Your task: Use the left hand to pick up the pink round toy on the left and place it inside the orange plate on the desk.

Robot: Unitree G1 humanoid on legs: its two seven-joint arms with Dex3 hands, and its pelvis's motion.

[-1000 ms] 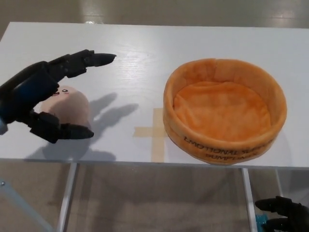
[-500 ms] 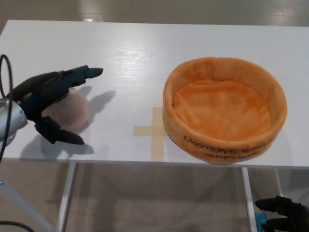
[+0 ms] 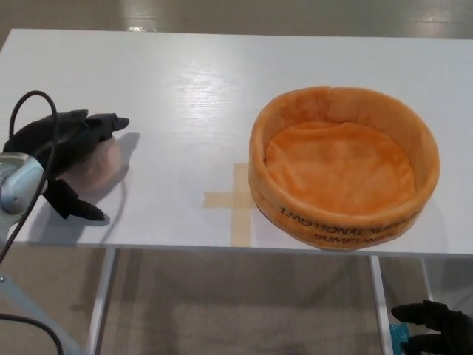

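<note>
Pink round toy (image 3: 100,164) sits on the desk (image 3: 192,89) at nine o'clock of the orange plate (image 3: 344,168), left hand (image 3: 63,151) open over it; lifting and placing remain.

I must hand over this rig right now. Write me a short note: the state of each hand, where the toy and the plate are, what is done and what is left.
Left hand: lies over the pink round toy, fingers still open, thumb on the near side. No grip yet.
Right hand: low, below the table edge at the bottom right, holding nothing visible; whether it is open or shut is unclear.
Toy: on the white table, near its left edge, not lifted.
Orange plate: on the right, empty, next to a tape cross.
Done: reach to the toy.
Left: secure the grip, lift, carry to the right, release inside the plate.
</note>
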